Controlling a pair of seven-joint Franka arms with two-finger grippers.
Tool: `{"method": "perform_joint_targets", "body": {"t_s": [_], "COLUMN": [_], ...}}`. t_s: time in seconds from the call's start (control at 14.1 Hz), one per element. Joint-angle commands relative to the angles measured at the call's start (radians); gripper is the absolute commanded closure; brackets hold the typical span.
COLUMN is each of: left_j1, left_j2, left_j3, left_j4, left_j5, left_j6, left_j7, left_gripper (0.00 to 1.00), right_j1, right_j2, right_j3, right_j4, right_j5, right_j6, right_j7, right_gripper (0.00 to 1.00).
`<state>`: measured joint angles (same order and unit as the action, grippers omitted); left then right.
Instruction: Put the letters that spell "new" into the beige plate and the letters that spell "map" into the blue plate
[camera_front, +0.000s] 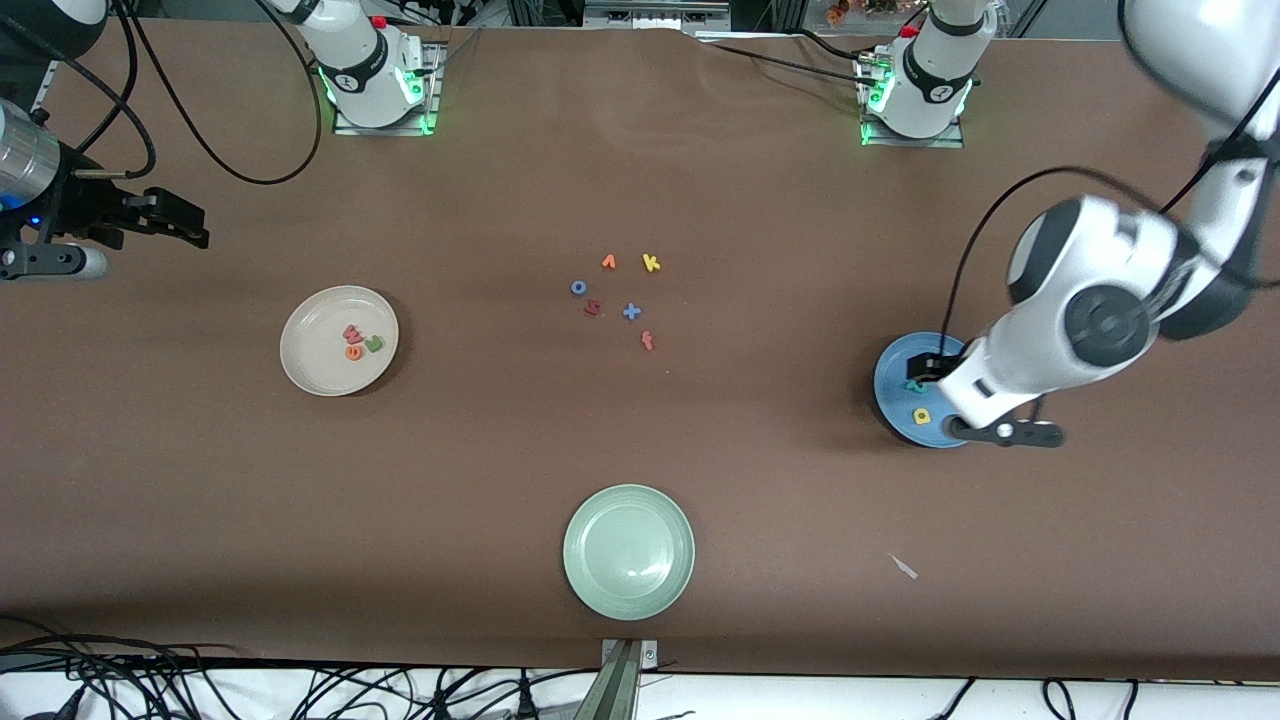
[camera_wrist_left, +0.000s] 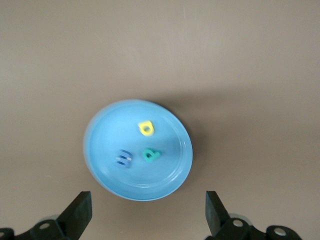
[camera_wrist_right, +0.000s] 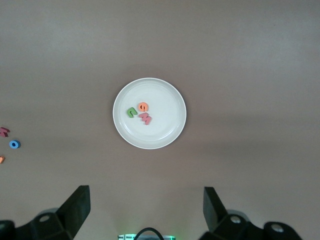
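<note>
Nearest the front camera sits the pale green plate (camera_front: 628, 551), with nothing in it. Mid-desk, the leftover letters (camera_front: 620, 298) lie scattered. The beige plate (camera_front: 312, 362) toward the right arm's end has the n, e and w (camera_front: 360, 341); the blue plate (camera_front: 896, 398) is half hidden under the left arm, yellow "a" (camera_front: 921, 415) showing.

Left wrist view: left hand (camera_wrist_left: 146, 214) hangs over the blue plate (camera_wrist_left: 107, 137), jaws spread wide, gripping nothing — blue "m" (camera_wrist_left: 123, 158), "a" (camera_wrist_left: 146, 128) and teal "p" (camera_wrist_left: 151, 154) all inside.

Right wrist view: right hand (camera_wrist_right: 145, 210) waits, jaws apart and empty, above the beige plate (camera_wrist_right: 165, 137).

My guess is these foam bits are featherlight and squishy — pinch gently across the flat sides.
</note>
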<state>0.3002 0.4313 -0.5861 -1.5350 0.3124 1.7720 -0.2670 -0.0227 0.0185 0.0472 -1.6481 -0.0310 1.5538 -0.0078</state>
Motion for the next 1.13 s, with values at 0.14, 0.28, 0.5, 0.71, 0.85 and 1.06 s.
{"method": "perform_joint_targets", "body": {"t_s": [0.14, 0.28, 0.5, 0.71, 0.85, 1.06], "left_j1": [-0.010, -0.062, -0.272, -0.331, -0.345, -0.343], "left_j2": [-0.087, -0.182, -0.320, -0.462, -0.496, -0.487], "left_j3": [0.009, 0.134, 0.429, 0.507, 0.532, 0.531], "left_j4": [0.214, 0.150, 0.026, -0.165, -0.212, -0.192], "left_j5": [-0.025, -0.123, -0.243, -0.242, -0.246, -0.249], "left_j6": [-0.163, -0.161, -0.158, -0.051, -0.046, -0.069], "left_j7": [0.093, 0.139, 0.187, 0.195, 0.195, 0.195], "left_gripper": [0.00, 0.00, 0.00, 0.00, 0.00, 0.00], "right_j1": [-0.042, -0.042, -0.034, -0.029, -0.028, -0.028], "right_j2": [-0.020, -0.019, -0.017, -0.011, -0.009, -0.008], "right_j3": [0.037, 0.037, 0.037, 0.036, 0.037, 0.037], "right_j4": [0.008, 0.008, 0.008, 0.019, 0.021, 0.022], "right_j5": [-0.017, -0.015, -0.015, -0.018, -0.018, -0.018], "right_j6": [0.002, 0.002, 0.002, 0.002, 0.000, -0.004], "right_j7": [0.006, 0.009, 0.012, 0.011, 0.011, 0.009], "right_gripper": [0.00, 0.00, 0.00, 0.00, 0.00, 0.00]}}
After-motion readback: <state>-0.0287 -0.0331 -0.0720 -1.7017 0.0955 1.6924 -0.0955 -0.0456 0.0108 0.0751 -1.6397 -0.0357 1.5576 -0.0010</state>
